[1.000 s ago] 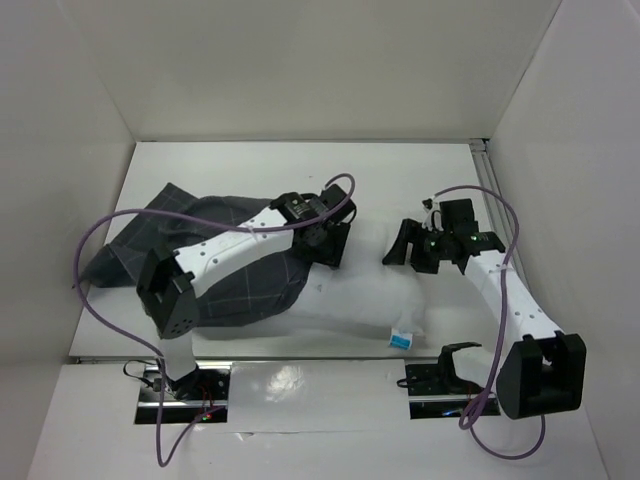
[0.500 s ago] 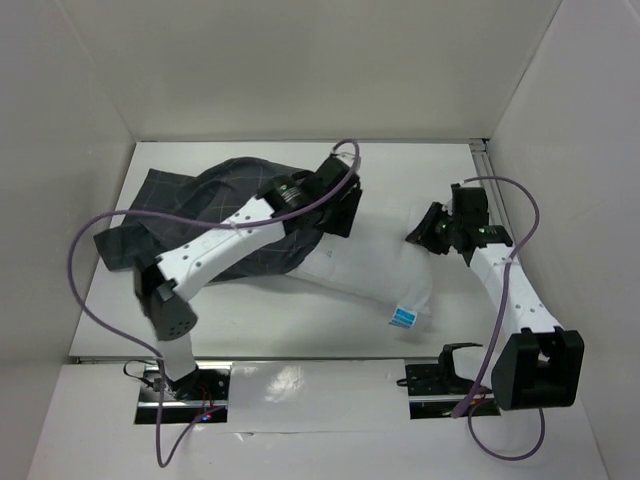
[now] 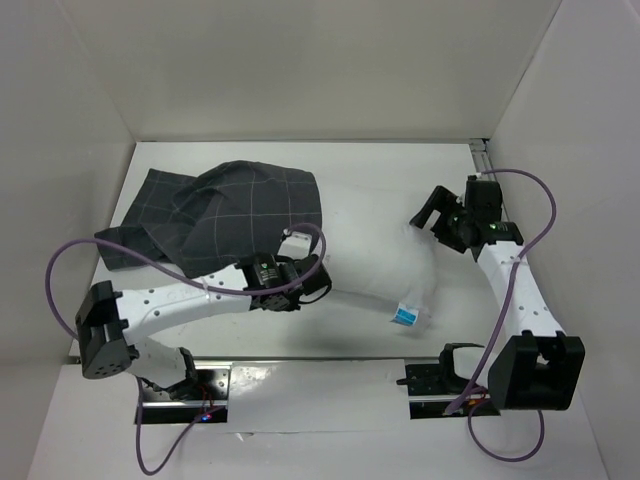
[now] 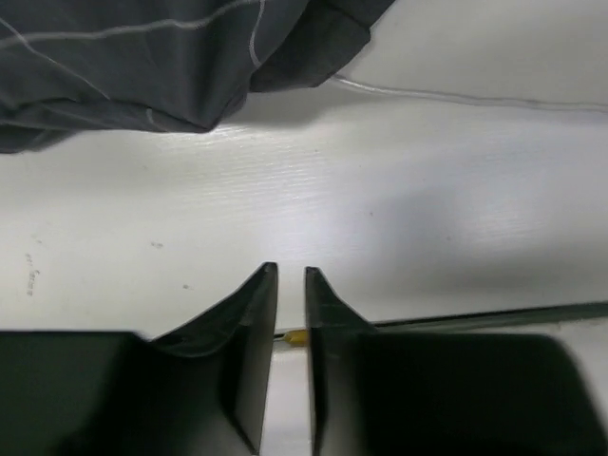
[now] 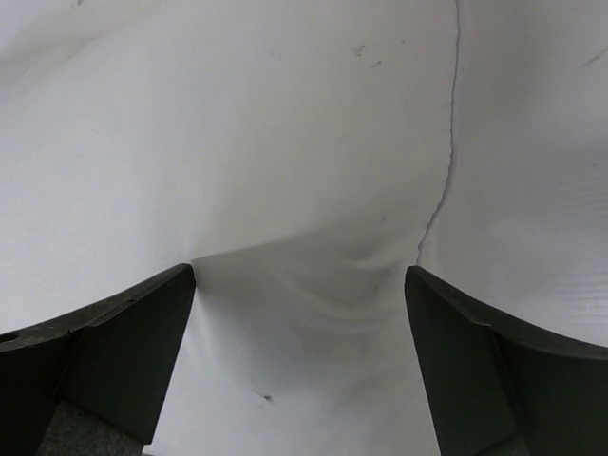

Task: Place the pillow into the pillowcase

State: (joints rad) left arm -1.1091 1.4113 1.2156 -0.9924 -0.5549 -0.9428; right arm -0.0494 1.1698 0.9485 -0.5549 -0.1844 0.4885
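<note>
From above, the pillowcase lies crumpled at the table's far left. The pillow lies beside it at the centre, one end tucked under the fabric edge and its blue tag at the near corner. The left gripper sits low just beside the pillow's near-left edge; the right gripper is at its far-right corner.

The left wrist view shows the left gripper almost closed with only a thin gap, holding nothing, above bare table, with the pillowcase ahead.

The right wrist view shows the right gripper spread wide over the dimpled pillow, gripping nothing.

White arm links, black joints, looping purple cables, small dark screw dots.
</note>
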